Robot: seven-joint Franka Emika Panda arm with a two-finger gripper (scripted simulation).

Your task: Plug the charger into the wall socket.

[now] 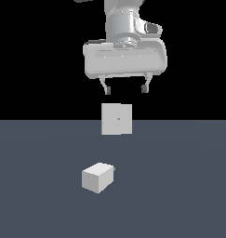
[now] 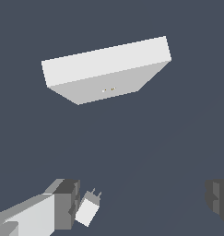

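The pincer [image 1: 125,88] hangs high with its jaws spread wide and nothing between them, and open air separates it from the worktop [image 1: 179,186] below. The only obstacles are the upright wall socket [image 1: 116,119] at the far middle and the charger [image 1: 97,177] lying nearer, well apart from it with bare worktop between. The worktop to the exterior view's left and right of both is open.
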